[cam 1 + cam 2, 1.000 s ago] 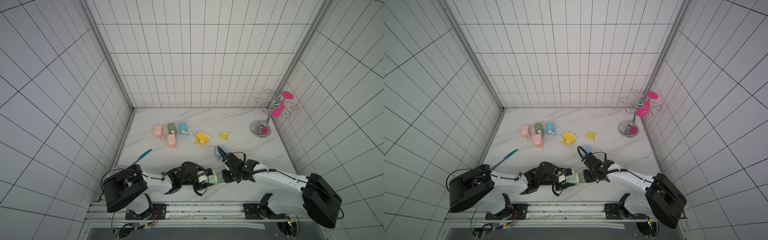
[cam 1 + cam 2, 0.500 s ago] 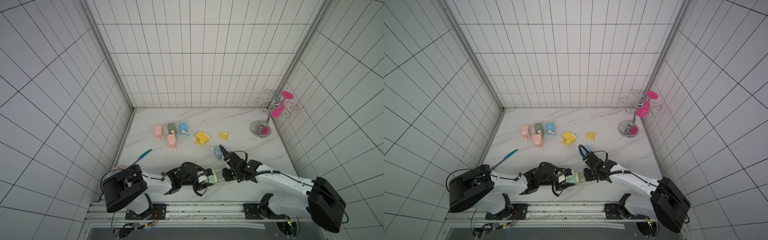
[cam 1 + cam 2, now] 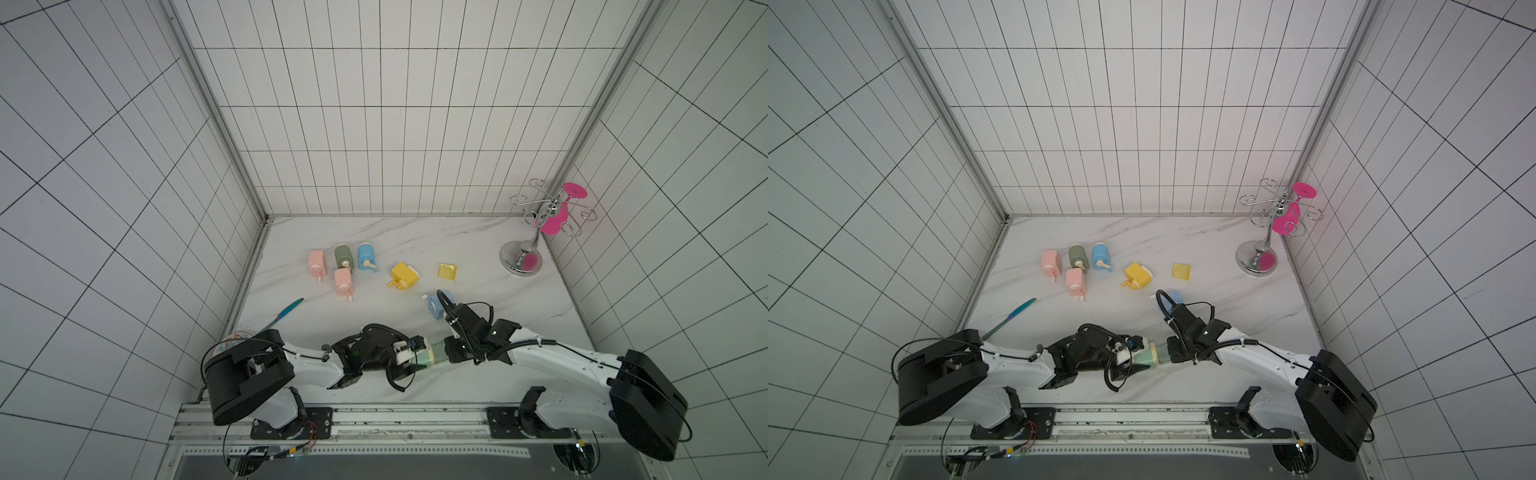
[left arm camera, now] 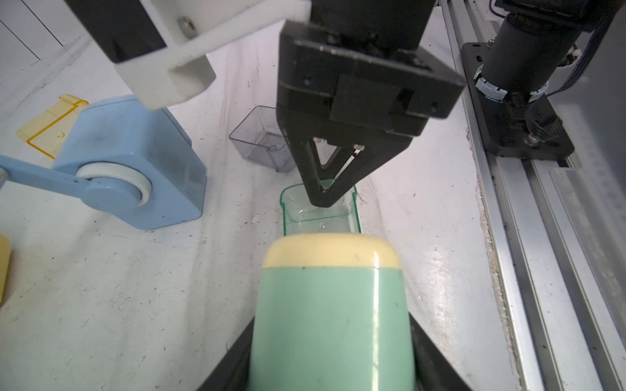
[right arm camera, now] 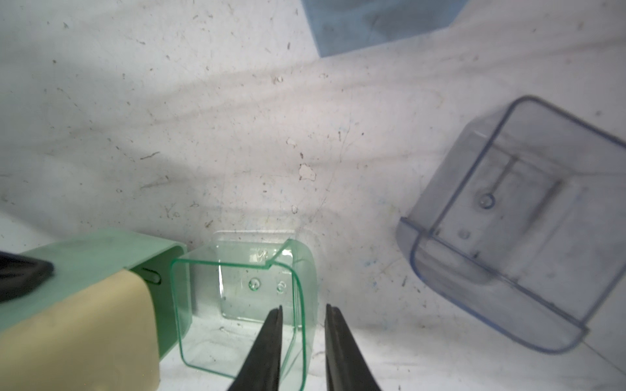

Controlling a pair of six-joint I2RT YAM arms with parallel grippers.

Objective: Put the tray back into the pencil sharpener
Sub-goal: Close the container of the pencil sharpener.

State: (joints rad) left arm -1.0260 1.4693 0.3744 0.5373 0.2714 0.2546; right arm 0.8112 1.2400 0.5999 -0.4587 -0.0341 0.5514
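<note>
Right wrist view: the clear green plastic tray (image 5: 237, 287) lies on the white tabletop (image 5: 237, 135), one end at the mouth of the mint-green, cream-banded pencil sharpener (image 5: 84, 304).
The left hand (image 4: 330, 360) grips the sharpener by its sides. The right hand (image 5: 304, 309) has its fingers on both sides of the tray's outer wall; whether they press it, I cannot tell.

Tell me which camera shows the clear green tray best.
The right wrist view: the clear green tray fills the foreground, right beside the green pencil sharpener. The left wrist view shows it partly behind the right gripper; both top views barely show it.
</note>
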